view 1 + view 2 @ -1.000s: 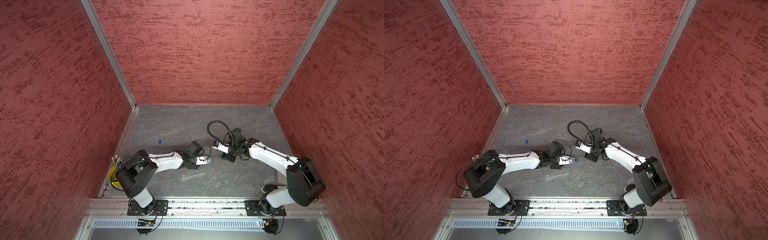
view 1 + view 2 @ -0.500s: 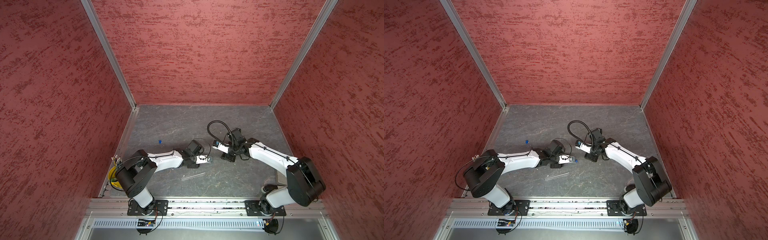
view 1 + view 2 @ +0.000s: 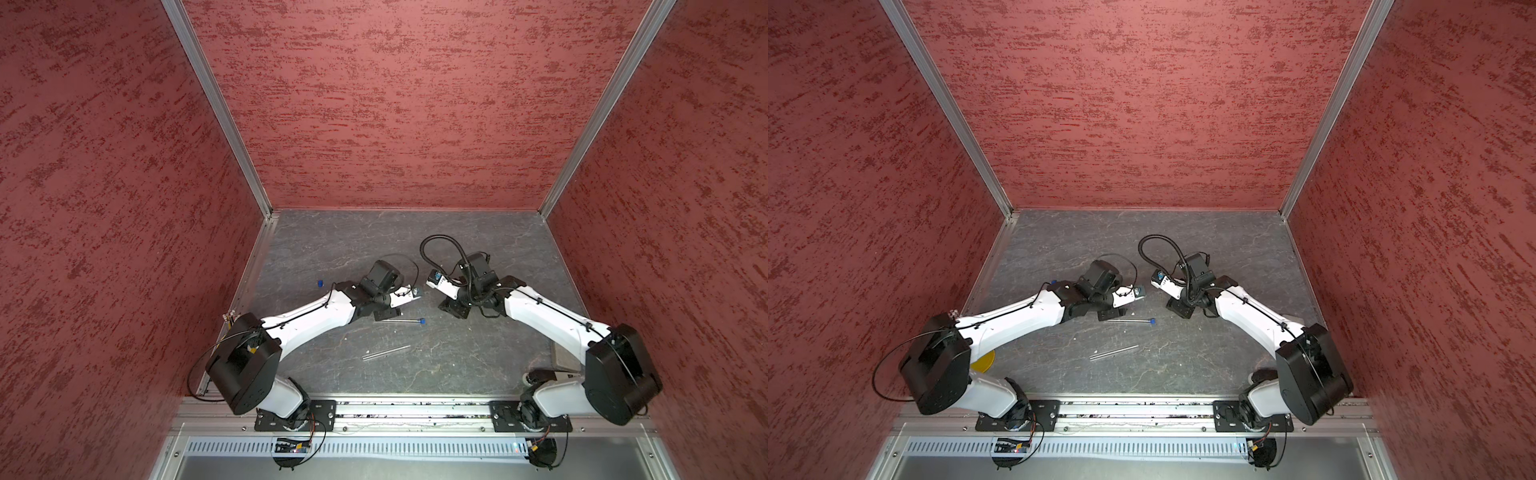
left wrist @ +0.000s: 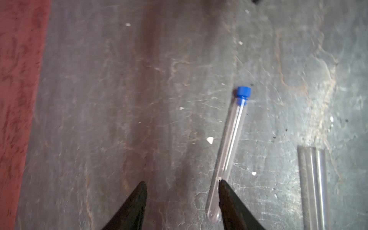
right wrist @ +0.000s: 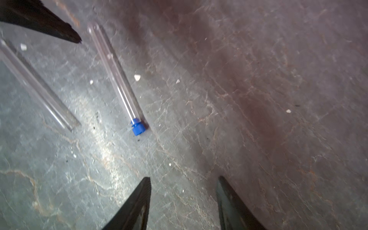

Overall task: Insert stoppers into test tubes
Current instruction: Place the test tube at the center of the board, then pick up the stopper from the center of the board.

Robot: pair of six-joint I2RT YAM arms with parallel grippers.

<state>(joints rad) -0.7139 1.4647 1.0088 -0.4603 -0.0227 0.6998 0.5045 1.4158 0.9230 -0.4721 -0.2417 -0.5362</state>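
Stoppered tube: we see one test tube (image 3: 397,320) (image 3: 1127,320) (image 4: 229,149) (image 5: 115,73) lying flat on the worktop (image 3: 478,365) (image 3: 1204,365), between the two arms.
Its stopper: a blue stopper (image 3: 422,320) (image 3: 1152,320) (image 4: 243,92) (image 5: 138,128) sits in the mouth of that tube, at the end nearer the right arm.
Open tube: the second test tube (image 3: 386,352) (image 3: 1114,352) (image 4: 314,189) (image 5: 35,85) lies flat near the first, on the side nearer the arm bases. We see nothing in its mouth.
Loose stopper: the other blue stopper (image 3: 320,283) rests alone on the worktop beyond the left arm, well apart from both tubes.
Left gripper: the left gripper (image 4: 182,184) hangs over the closed end of the stoppered tube. Its fingers (image 4: 229,199) are spread with bare worktop between them. In the left wrist view one tip crosses in front of the tube, and in the right wrist view that tip stands just beside the tube, apart from it.
Right gripper: the right gripper (image 5: 183,179) has its fingers (image 5: 137,205) spread and holds nothing. It is near the stoppered end but apart from it.
Specks: small white specks (image 4: 210,140) dot the worktop around the tubes.
Yellow holder: we can see part of it (image 3: 984,361) under the left arm's base joint in a top view.
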